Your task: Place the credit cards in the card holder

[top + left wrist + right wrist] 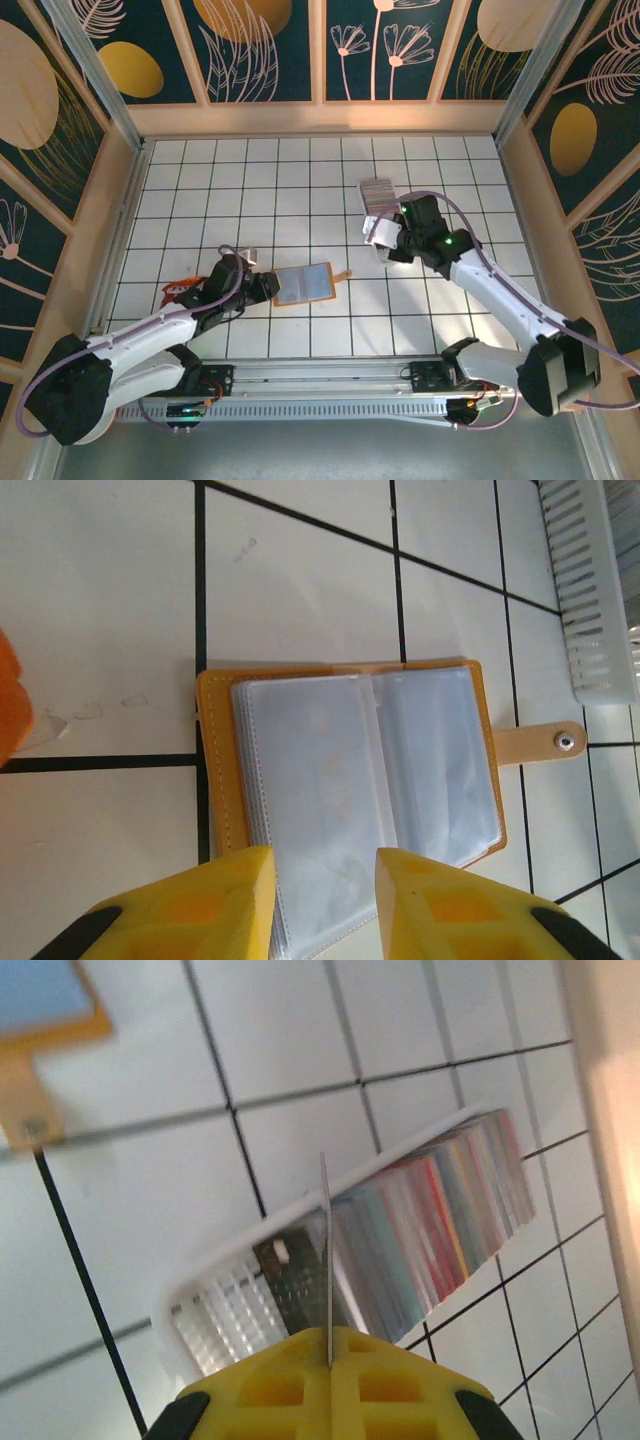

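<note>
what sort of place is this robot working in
Probably a purpose-built robot test cell, not a home: a white tabletop ruled with a black grid, wood-framed walls with dark floral panels, and two white robot arms bolted along the near edge.

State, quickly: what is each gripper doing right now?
Left gripper: open, jaws apart over the card holder.
Right gripper: closed on one credit card.
</note>
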You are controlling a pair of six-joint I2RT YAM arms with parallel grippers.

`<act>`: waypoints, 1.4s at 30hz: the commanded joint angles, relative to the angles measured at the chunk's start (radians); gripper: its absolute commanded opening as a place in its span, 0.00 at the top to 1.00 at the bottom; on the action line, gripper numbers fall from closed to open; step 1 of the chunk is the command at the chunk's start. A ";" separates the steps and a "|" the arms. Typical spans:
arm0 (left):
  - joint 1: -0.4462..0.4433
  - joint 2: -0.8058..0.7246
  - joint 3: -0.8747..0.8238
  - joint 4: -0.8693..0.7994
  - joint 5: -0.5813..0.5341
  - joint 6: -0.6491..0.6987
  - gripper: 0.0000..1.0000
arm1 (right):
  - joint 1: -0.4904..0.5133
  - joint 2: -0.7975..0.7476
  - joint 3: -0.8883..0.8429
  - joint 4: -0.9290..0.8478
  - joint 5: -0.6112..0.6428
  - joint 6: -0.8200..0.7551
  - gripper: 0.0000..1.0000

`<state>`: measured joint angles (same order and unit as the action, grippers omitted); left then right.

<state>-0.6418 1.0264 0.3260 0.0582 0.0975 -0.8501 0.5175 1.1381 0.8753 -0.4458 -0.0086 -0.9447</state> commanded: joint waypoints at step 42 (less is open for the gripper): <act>-0.006 0.224 -0.005 0.104 -0.017 -0.116 0.86 | 0.276 0.587 -0.084 0.674 -0.456 1.749 1.00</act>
<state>-0.6418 1.2484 0.3260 0.1383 0.0704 -0.9520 0.7822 1.7000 0.7532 0.2462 -0.4721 0.8177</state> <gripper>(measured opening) 0.140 0.046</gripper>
